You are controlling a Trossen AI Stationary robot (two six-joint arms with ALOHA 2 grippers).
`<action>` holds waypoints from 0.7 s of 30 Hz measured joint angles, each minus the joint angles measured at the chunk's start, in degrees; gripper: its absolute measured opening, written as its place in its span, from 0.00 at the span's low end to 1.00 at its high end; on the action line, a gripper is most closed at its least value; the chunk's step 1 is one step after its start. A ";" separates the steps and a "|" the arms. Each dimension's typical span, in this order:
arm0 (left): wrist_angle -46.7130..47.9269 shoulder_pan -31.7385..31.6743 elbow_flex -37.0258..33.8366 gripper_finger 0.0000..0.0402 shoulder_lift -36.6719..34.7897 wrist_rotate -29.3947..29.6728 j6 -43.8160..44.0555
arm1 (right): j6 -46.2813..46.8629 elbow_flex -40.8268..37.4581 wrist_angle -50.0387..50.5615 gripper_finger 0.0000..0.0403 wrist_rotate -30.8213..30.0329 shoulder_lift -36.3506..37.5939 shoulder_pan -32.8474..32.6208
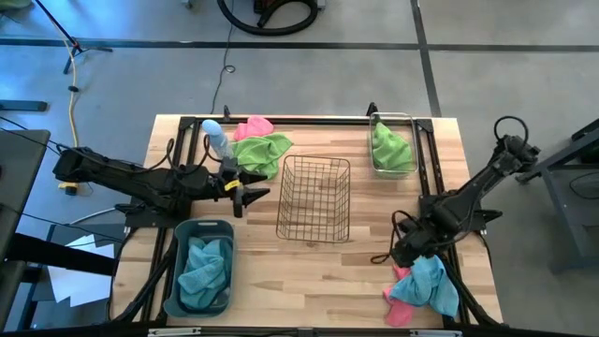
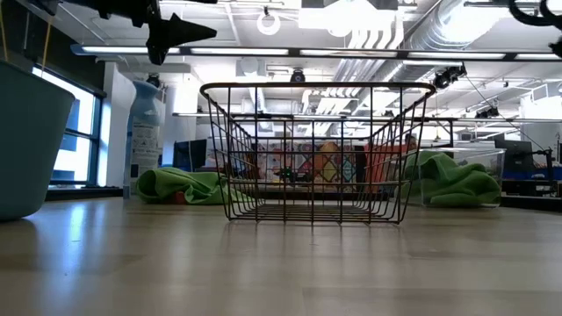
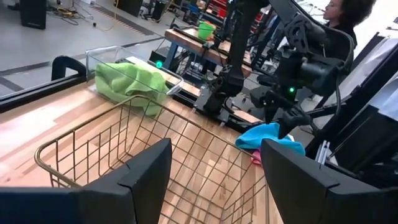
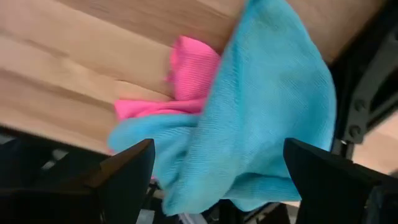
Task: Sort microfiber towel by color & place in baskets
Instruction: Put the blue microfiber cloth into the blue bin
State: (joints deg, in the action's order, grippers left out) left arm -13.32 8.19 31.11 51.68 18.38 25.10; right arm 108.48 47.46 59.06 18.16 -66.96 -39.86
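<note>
My right gripper [image 1: 404, 256] [image 4: 227, 180] is open over a blue towel [image 1: 432, 284] [image 4: 273, 106] that lies partly on a pink towel [image 1: 397, 310] [image 4: 189, 78] at the table's near right corner. Its fingers stand apart above the blue towel. My left gripper [image 1: 249, 195] [image 3: 214, 180] is open and empty above the table, just left of the copper wire basket [image 1: 314, 198] [image 3: 93, 134]. The grey-blue tub [image 1: 176, 271] holds blue towels [image 1: 206, 264]. The clear bin [image 1: 374, 122] holds a green towel [image 1: 391, 148]. A green towel [image 1: 264, 154] and a pink towel [image 1: 253, 126] lie at the far left.
A pale blue spray bottle [image 1: 217, 140] [image 2: 146, 132] stands at the far left by the loose towels. Black rails [image 1: 281, 119] run along the table's far edge and sides. Bare wood lies between the wire basket and the near edge. A person [image 3: 345, 12] shows beyond the table.
</note>
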 joint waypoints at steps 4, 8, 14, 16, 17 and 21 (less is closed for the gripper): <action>0.11 0.01 0.00 0.58 0.00 -0.06 -0.23 | 2.28 0.00 -1.96 0.88 3.15 -3.20 -2.14; 0.13 0.01 0.00 0.58 0.00 -0.07 -0.24 | 2.15 0.00 -4.51 0.88 5.84 -6.93 -3.50; 0.13 0.01 0.00 0.58 0.00 -0.06 -0.24 | 1.41 0.00 -9.06 0.88 6.62 -11.64 -4.36; 0.14 0.01 0.00 0.58 0.00 -0.06 -0.24 | 0.67 0.00 -9.41 0.88 7.43 -13.19 -4.45; 0.14 0.01 0.00 0.58 0.00 -0.05 -0.24 | 0.53 0.00 -9.22 0.88 7.72 -13.98 -4.45; 0.13 0.01 0.00 0.58 0.00 -0.05 0.22 | -1.96 0.00 -8.84 0.87 7.93 -16.36 -4.45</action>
State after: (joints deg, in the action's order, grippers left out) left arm -13.19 8.21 31.11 51.68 18.33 25.32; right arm 106.52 47.46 50.22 26.09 -83.32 -44.32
